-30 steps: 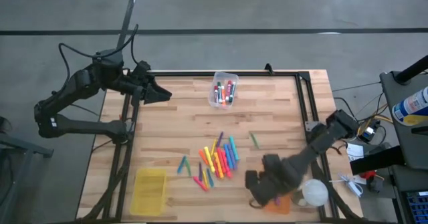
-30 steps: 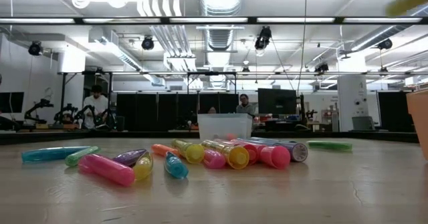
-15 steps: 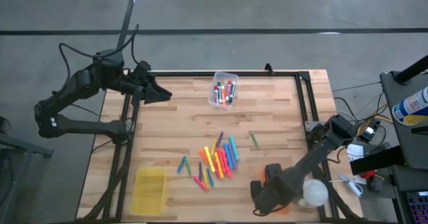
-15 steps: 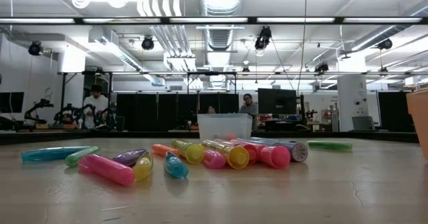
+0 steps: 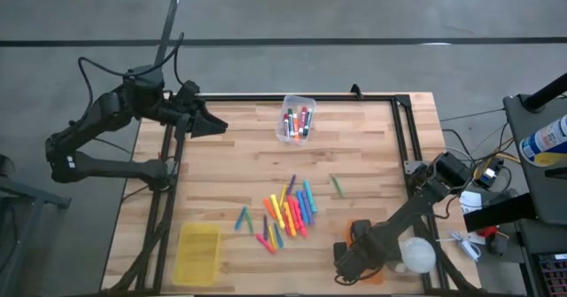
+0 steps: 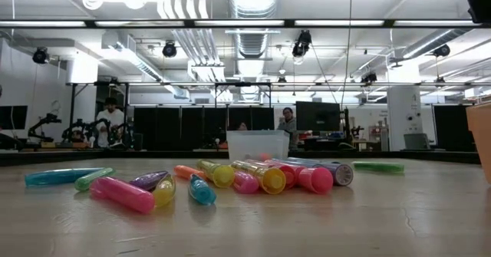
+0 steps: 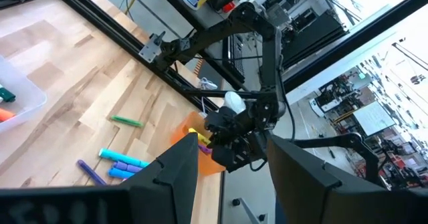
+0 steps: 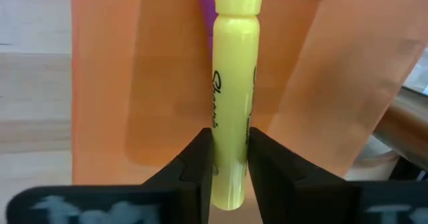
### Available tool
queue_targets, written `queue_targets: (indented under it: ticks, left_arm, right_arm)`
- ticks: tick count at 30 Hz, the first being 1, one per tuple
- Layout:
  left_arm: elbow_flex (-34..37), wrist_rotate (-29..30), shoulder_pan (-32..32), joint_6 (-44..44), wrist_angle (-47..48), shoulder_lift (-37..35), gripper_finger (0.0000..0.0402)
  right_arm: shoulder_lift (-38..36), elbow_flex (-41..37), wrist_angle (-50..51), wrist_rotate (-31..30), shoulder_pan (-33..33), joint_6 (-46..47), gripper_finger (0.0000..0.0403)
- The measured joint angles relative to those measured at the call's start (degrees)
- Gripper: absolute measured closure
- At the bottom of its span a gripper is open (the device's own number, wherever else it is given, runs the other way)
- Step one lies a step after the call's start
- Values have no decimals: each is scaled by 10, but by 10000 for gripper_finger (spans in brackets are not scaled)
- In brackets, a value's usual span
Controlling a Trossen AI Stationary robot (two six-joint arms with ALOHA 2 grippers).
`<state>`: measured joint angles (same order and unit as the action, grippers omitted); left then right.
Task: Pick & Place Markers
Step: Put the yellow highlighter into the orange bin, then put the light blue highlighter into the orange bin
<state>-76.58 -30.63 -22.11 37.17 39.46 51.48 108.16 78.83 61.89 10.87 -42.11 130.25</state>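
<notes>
The wooden surface is carrying a loose cluster of markers near its middle, with one green marker lying apart beside them. A clear bin holding several markers is sitting at the far edge, and a yellow bin is resting at the near left corner. The right end effector is hanging over an orange bin at the near right, its fingers grasping a yellow marker. The left end effector is waiting part open above the far left part of the table. Across the room, people are standing among desks and monitors under ceiling lights.
</notes>
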Motion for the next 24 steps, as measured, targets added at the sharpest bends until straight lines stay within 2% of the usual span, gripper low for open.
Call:
queue_targets:
  ticks: [7, 12, 19, 24]
  left_arm:
    - [0, 0, 0, 1, 0, -1, 230]
    - [0, 0, 0, 2, 0, -1, 230]
    - [0, 0, 0, -4, 0, 0, 230]
    - [0, 0, 0, -7, 0, 0, 230]
  right_arm:
    - [0, 2, -3, 3, 0, 2, 264]
    - [-1, 35, -4, -2, 5, 0, 231]
    - [-2, 105, 15, -123, 24, -47, 228]
    - [-2, 140, 17, -154, 63, -116, 239]
